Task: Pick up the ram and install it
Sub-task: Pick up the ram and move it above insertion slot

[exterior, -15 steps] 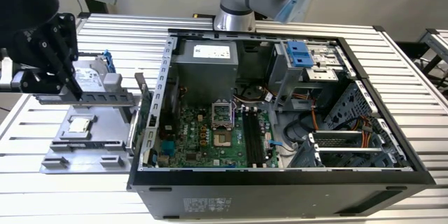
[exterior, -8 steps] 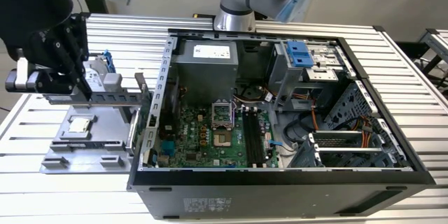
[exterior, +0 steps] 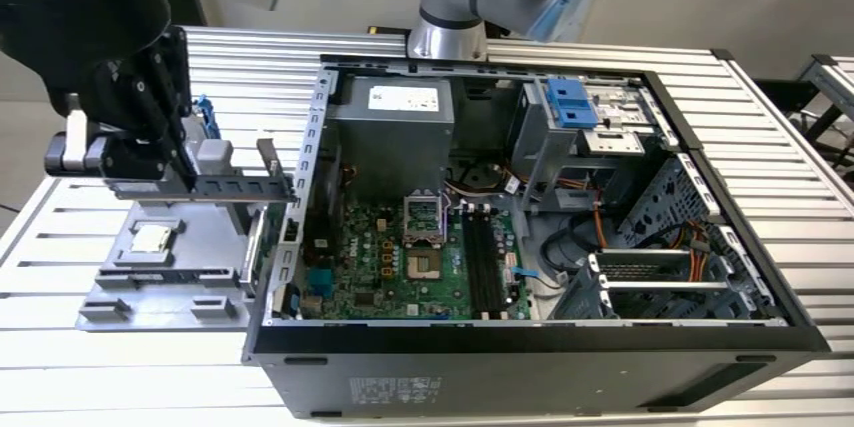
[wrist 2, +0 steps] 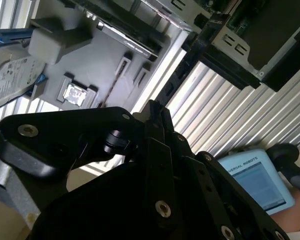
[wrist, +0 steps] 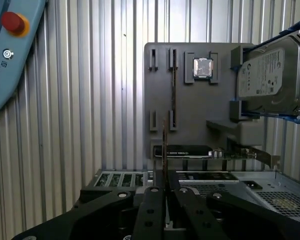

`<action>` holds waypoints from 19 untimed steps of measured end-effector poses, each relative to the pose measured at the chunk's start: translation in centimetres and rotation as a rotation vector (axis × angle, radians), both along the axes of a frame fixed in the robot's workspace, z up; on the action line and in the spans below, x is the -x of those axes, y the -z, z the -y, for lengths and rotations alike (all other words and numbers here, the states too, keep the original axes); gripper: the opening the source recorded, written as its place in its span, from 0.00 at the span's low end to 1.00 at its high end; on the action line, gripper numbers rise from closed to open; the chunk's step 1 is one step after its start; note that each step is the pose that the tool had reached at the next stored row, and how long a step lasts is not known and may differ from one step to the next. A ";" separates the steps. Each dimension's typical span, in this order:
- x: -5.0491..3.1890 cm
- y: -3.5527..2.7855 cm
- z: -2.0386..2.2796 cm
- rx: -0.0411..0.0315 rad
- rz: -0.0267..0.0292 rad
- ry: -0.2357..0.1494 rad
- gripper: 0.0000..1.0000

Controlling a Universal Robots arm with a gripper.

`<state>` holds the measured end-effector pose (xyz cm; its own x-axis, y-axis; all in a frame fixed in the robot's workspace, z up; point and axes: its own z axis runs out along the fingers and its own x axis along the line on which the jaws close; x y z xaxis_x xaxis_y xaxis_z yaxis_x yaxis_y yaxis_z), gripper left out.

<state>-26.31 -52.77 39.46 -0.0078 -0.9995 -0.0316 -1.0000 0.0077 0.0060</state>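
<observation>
Black metal gripper is clamped on the thin edge-on ram stick; should it tilt, you risk jamming the long black motherboard slots.

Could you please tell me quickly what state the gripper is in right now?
Gripper: shut on the ram, which is seen edge-on in the first wrist view.

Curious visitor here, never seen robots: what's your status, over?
Gripper shut on long thin dark ram stick. Held over grey plastic tray. Nothing seen blocking.
</observation>
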 end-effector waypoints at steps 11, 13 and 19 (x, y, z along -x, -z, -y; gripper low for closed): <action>-2.43 -0.01 0.00 0.0001 -0.0001 0.000 0.00; -2.88 0.00 0.00 0.0000 0.0000 0.000 0.00; -4.09 0.00 0.00 0.0000 0.0000 0.000 0.00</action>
<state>-22.21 -52.77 39.46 -0.0079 -0.9995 -0.0316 -1.0000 0.0077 0.0059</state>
